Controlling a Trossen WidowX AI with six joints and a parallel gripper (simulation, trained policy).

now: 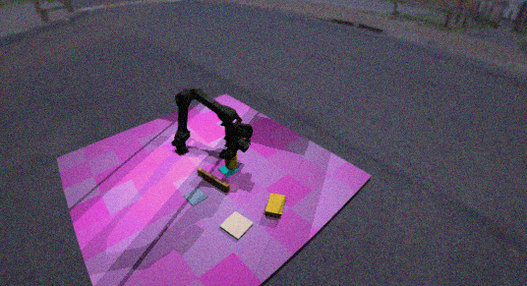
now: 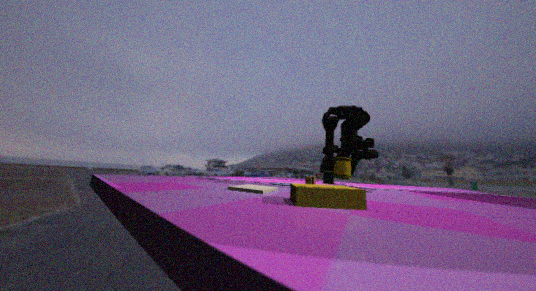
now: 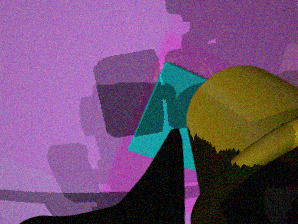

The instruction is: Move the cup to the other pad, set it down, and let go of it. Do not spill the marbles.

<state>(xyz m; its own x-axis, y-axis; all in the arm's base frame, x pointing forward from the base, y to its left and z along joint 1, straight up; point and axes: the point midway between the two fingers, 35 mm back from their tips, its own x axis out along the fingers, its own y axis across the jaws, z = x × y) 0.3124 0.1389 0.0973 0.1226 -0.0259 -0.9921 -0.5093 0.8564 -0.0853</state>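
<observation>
The yellow cup point(image 1: 232, 163) point(image 2: 343, 168) point(image 3: 232, 97) is held in my gripper point(image 1: 230, 156), which is shut on it. In the exterior view the cup looks roughly upright and raised above the table. In the top view it shows just over the teal pad point(image 1: 225, 171) point(image 3: 150, 127); in the wrist view part of the pad shows beside and beneath it. Whether its base touches the pad cannot be told. The blue-grey pad point(image 1: 196, 197) lies on the other side of the wooden bar. No marbles can be made out; the inside of the cup is hidden.
The wooden bar point(image 1: 213, 180) point(image 2: 310, 180) stands between the two pads. A yellow block point(image 1: 275, 204) point(image 2: 327, 196) and a cream square tile point(image 1: 236, 225) point(image 2: 252, 189) lie farther from the arm's base. Dark shadows cross the pink patterned table point(image 1: 295, 215).
</observation>
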